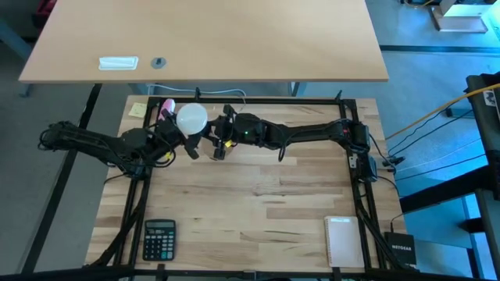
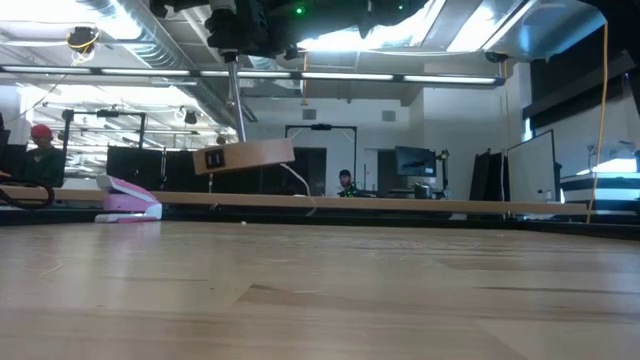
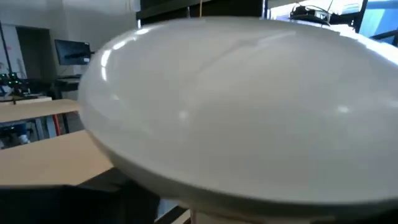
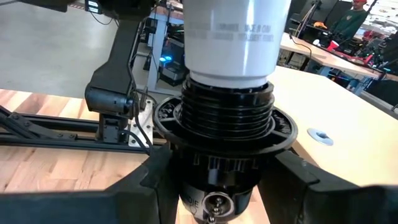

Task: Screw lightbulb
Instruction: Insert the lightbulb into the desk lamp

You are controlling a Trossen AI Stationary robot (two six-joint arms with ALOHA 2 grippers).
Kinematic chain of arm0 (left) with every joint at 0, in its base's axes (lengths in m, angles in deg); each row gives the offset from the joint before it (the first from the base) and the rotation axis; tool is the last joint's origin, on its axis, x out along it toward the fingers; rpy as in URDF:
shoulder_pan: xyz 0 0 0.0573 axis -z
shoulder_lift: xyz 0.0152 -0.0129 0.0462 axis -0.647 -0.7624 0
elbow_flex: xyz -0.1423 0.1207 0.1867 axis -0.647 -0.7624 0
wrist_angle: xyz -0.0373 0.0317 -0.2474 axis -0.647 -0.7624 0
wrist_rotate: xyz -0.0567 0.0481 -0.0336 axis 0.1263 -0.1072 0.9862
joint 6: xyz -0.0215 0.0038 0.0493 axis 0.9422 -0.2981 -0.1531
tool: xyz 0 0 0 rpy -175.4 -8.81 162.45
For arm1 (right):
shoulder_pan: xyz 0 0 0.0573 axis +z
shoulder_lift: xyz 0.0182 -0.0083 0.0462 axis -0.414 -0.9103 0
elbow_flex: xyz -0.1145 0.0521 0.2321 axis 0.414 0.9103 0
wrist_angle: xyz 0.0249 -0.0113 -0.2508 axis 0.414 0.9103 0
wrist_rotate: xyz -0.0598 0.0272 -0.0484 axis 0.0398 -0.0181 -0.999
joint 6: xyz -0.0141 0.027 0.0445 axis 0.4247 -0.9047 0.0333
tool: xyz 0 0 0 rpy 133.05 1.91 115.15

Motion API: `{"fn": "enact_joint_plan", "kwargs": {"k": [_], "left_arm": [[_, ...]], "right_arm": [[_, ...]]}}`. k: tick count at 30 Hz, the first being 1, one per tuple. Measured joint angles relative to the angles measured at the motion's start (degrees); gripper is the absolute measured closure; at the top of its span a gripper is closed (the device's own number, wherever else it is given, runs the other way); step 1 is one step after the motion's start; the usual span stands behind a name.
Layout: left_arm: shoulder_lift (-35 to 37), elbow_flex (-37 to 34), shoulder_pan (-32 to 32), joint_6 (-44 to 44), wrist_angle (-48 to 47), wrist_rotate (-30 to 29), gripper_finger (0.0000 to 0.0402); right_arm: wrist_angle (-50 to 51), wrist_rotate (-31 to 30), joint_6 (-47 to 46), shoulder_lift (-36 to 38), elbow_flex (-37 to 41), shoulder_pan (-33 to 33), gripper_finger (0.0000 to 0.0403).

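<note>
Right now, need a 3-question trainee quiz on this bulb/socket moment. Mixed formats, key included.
1. True or false: the lightbulb sits in the black socket.
2. Which arm's tool holds the socket? A) left B) right
3. Fill in: near the table's front edge, the calculator lies on the ___ arm's side.

Key:
1. True: the bulb's neck meets the threaded socket.
2. B: the right tool clamps it from both sides; the left tool is at the globe.
3. Left.
</note>
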Motion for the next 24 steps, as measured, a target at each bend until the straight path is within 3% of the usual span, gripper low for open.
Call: {"fn": "enact_joint_plan", "kwargs": {"k": [5, 13, 17, 24], "left_arm": [[0.0, 0.0, 0.0, -2.7, -0.2, 0.3, 0.0241], [0.0, 0.0, 1.4, -4.2, -2.5, 2.8, 0.0249], [0.9, 0.0, 3.4, -2.8, -3.6, 8.3, 0.0250], [2.3, 0.2, 4.4, 4.4, -7.0, 25.6, 0.0252]], "right_arm": [[-0.4, 0.5, 0.0, 0.0, 0.0, 0.0, 0.0233], [0.5, 4.0, 0.4, 0.2, 0.0, 1.0, 0.0233], [3.1, 11.0, 1.3, 1.6, 0.0, 2.2, 0.0233], [5.3, 32.4, -0.3, 3.1, -0.3, 3.0, 0.0233]]}}
